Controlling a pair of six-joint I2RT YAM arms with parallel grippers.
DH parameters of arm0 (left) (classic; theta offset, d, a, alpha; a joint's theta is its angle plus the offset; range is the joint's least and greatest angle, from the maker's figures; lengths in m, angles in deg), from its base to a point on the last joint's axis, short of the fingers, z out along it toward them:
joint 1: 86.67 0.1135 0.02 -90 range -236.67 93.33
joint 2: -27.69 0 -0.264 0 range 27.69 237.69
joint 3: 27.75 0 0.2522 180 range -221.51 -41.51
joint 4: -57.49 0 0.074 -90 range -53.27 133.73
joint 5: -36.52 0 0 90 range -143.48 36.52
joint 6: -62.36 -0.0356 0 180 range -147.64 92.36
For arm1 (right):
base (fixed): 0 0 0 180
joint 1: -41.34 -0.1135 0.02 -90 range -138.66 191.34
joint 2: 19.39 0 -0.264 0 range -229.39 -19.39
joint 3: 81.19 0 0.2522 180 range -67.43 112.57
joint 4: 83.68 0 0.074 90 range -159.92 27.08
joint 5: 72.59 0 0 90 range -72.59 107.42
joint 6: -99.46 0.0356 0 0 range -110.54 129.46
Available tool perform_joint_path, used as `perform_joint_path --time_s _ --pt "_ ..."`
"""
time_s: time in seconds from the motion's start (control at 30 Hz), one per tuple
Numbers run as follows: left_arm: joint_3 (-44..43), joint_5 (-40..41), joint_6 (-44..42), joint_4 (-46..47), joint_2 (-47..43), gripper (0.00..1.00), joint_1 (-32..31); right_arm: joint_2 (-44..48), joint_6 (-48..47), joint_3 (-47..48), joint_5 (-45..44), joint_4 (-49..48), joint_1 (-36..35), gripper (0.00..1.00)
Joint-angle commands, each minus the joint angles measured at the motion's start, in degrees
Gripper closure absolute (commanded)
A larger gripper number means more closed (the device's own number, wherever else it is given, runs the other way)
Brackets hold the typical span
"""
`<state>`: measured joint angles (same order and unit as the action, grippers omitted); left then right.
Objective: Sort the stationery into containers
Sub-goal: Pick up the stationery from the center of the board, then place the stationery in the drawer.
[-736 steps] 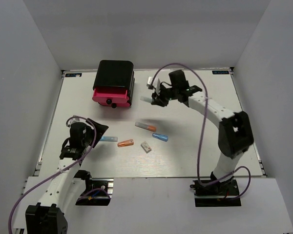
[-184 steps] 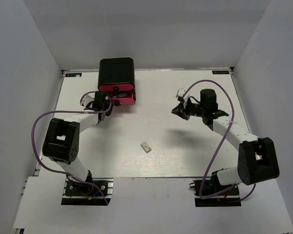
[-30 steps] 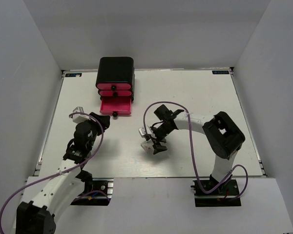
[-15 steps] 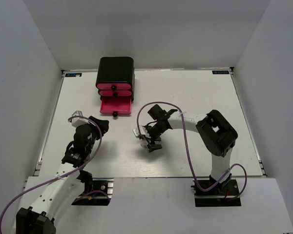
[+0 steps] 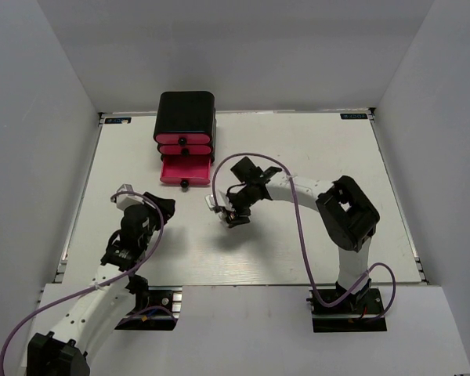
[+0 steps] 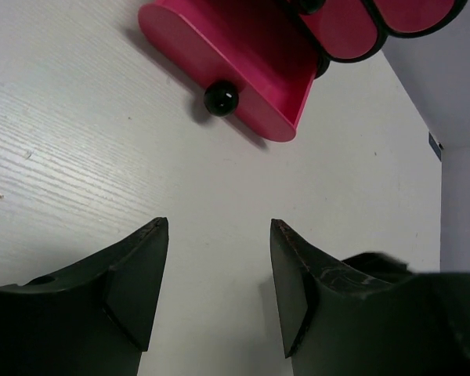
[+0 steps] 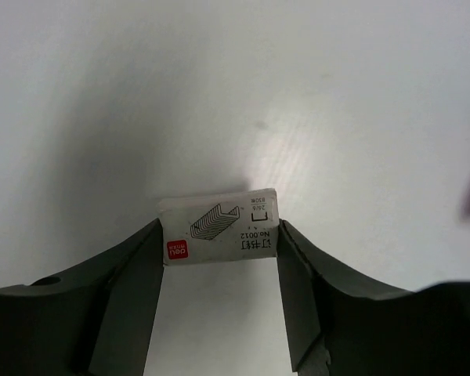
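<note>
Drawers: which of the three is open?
The bottom drawer: it is pulled out toward the arms, its inside showing. The middle drawer and top drawer sit shut in the black box.

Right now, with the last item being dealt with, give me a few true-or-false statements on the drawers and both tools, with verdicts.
1. The bottom drawer is pulled out. True.
2. The left tool is gripping a pen. False: its fingers stand apart with nothing between them, pointing toward the pulled-out drawer.
3. The right tool has a small white box between its fingers, touching both. True.
4. The top two drawers are pulled out as well. False: both are pushed in, with only their fronts and knobs showing.
</note>
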<state>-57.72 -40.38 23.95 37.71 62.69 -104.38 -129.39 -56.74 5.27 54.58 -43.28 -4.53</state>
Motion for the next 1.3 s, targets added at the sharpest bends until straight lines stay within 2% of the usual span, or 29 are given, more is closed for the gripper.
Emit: perform_joint_path --time_s 0.0,0.1,0.17,0.43,0.6,0.67,0.7,0.8,0.97,1.1,1.2,1.23,1.27 --pt "1.0 0.8 1.0 0.6 -0.6 0.35 0.0 2.0 5.7 5.4 -2.5 -7.4 1.1 0.66" --pt "1.0 0.8 1.5 0.6 -0.6 0.35 0.0 1.5 11.4 9.0 -5.4 -14.9 1.9 0.63" --pt "1.0 0.8 1.5 0.6 -1.2 0.35 0.0 0.2 11.8 11.7 -6.7 -18.0 2.4 0.63" --pt "2.8 -0.4 2.0 1.2 -1.7 0.35 0.0 -8.9 6.8 25.3 -10.8 -20.9 3.1 0.58" --pt "2.8 -0.9 2.5 1.7 -1.1 0.35 0.0 -13.7 4.6 30.6 -12.6 -22.3 2.6 0.47" --pt "2.8 -0.9 2.5 1.7 -1.1 0.35 0.0 -16.6 4.8 33.5 -14.0 -22.6 2.6 0.38" --pt "2.8 -0.9 2.5 1.7 -1.1 0.35 0.0 -17.1 5.3 34.0 -14.6 -23.4 2.5 0.27" --pt "2.8 -0.9 2.5 1.7 -0.6 0.35 0.0 -18.4 5.7 34.7 -15.9 -25.7 2.5 0.17" --pt "2.8 -1.4 3.1 4.3 0.7 0.35 0.0 -16.1 7.7 31.1 -14.1 -25.8 2.7 0.14" --pt "3.4 -2.5 5.4 8.4 5.8 0.38 0.0 -8.9 10.8 24.9 -10.9 -28.4 3.1 0.24" --pt "3.9 -3.2 8.3 12.6 10.6 0.65 0.5 -2.3 15.9 18.4 -10.3 -29.5 3.6 0.83" --pt "3.9 -3.7 9.2 14.0 14.2 0.78 1.0 0.6 19.2 14.7 -11.0 -33.3 3.8 1.0" --pt "3.9 -3.7 9.2 15.8 16.0 0.82 1.0 2.0 21.3 12.5 -11.8 -35.1 4.2 1.0"
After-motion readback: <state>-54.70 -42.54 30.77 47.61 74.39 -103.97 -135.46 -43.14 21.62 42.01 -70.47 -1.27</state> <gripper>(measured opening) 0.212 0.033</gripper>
